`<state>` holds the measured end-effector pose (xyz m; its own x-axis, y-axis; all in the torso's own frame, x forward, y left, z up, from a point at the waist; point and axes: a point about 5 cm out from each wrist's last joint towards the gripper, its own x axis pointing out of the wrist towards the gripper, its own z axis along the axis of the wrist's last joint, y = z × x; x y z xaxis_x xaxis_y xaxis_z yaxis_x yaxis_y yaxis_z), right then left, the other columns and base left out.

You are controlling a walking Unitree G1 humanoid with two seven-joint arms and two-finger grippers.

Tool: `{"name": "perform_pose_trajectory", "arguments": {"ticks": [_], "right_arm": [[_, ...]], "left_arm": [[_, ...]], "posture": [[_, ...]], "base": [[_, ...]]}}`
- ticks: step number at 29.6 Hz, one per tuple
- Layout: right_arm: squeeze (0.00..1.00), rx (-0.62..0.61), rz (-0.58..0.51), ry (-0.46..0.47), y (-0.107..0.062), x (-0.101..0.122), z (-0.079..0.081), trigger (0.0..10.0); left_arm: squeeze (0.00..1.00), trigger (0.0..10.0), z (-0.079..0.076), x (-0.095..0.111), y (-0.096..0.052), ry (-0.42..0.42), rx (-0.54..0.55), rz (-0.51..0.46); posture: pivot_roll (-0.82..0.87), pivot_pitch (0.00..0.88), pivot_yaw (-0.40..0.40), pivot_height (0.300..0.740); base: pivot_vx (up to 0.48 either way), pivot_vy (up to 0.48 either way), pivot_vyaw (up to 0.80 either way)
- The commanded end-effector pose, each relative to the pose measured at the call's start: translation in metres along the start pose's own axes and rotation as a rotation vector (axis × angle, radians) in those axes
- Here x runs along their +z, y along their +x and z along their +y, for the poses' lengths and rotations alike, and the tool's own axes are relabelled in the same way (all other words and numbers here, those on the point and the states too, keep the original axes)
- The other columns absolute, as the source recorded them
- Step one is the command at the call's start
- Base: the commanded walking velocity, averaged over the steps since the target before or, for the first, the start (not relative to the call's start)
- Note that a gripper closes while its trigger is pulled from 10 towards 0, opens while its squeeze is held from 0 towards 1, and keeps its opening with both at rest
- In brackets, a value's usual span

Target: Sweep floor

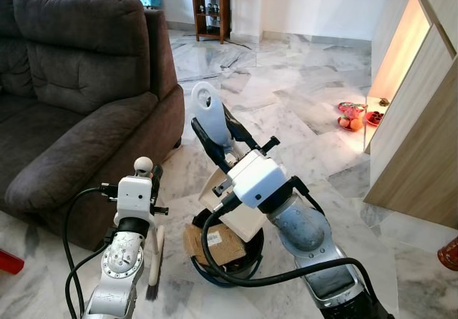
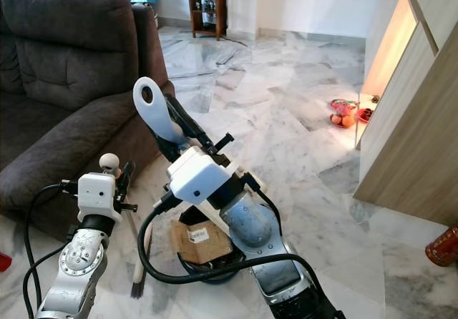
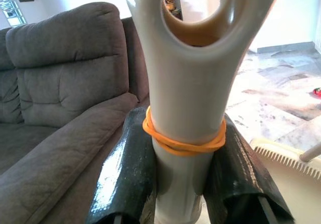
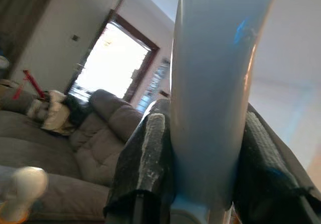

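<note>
End effectors [image 1: 215,139] [image 1: 152,179] grip dustpan [image 1: 215,122], brush [image 1: 154,258].

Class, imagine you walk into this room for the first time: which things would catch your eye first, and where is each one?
The right gripper, raised in the middle of the scene, is shut on the pale blue dustpan handle, above a dark bin holding a piece of cardboard. Beside it, the left gripper clamps the cream brush handle by the dark sofa. Fruit plates glow near the lit cabinet.

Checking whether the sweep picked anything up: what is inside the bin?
A flat piece of brown cardboard with a white label lies in the dark bin. The right arm and its cable cover part of the bin, so anything else in there is hidden.
</note>
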<state>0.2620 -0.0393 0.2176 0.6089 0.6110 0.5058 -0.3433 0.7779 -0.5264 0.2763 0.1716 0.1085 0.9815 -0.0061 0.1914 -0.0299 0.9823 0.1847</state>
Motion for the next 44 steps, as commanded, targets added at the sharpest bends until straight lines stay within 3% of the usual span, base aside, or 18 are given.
{"name": "perform_pose_trajectory", "arguments": {"ticks": [1, 3, 5, 9, 14, 19, 32, 44], "right_arm": [[0.00, -0.093, -0.003, -0.071, 0.002, 0.001, -0.018, 10.0], [0.00, -0.158, 0.024, -0.094, 0.001, -0.003, -0.027, 10.0], [0.00, -0.282, 0.082, -0.143, -0.004, -0.012, -0.047, 10.0], [0.00, -0.342, 0.151, -0.196, -0.010, -0.023, -0.058, 10.0], [0.00, -0.508, 0.254, -0.169, -0.025, -0.041, -0.072, 10.0], [0.00, -0.559, 0.300, -0.141, -0.034, -0.052, -0.076, 10.0], [0.00, -0.608, 0.420, -0.255, -0.063, -0.084, -0.083, 10.0], [0.00, -0.656, 0.519, -0.205, -0.092, -0.110, -0.082, 10.0]], "left_arm": [[0.00, 10.0, 0.001, 0.008, 0.004, 0.039, -0.004, -0.056], [0.00, 10.0, 0.001, 0.008, 0.004, 0.038, -0.004, -0.056], [0.00, 10.0, 0.001, 0.008, 0.004, 0.038, -0.002, -0.056], [0.00, 10.0, 0.001, 0.008, 0.004, 0.037, -0.001, -0.057], [0.00, 10.0, 0.000, 0.008, 0.004, 0.035, 0.000, -0.058], [0.00, 10.0, 0.000, 0.008, 0.004, 0.035, 0.003, -0.057], [0.00, 10.0, 0.001, 0.008, 0.001, 0.030, -0.010, -0.058], [0.00, 10.0, 0.001, 0.008, -0.001, 0.025, -0.023, -0.055]], "posture": [[0.06, 0.000, 0.051, 0.740], [0.06, 0.000, 0.050, 0.740], [0.06, 0.000, 0.049, 0.740], [0.06, 0.000, 0.048, 0.740], [0.06, 0.000, 0.045, 0.740], [0.06, 0.000, 0.043, 0.740], [0.06, 0.000, 0.040, 0.740], [0.06, 0.000, 0.045, 0.740]], "base": [[0.000, 0.000, 0.00], [0.000, 0.000, 0.00], [0.000, 0.000, 0.00], [0.000, 0.000, 0.00], [0.000, 0.000, 0.00], [0.000, 0.000, 0.00], [0.000, 0.000, 0.00], [0.000, 0.000, 0.00]]}}
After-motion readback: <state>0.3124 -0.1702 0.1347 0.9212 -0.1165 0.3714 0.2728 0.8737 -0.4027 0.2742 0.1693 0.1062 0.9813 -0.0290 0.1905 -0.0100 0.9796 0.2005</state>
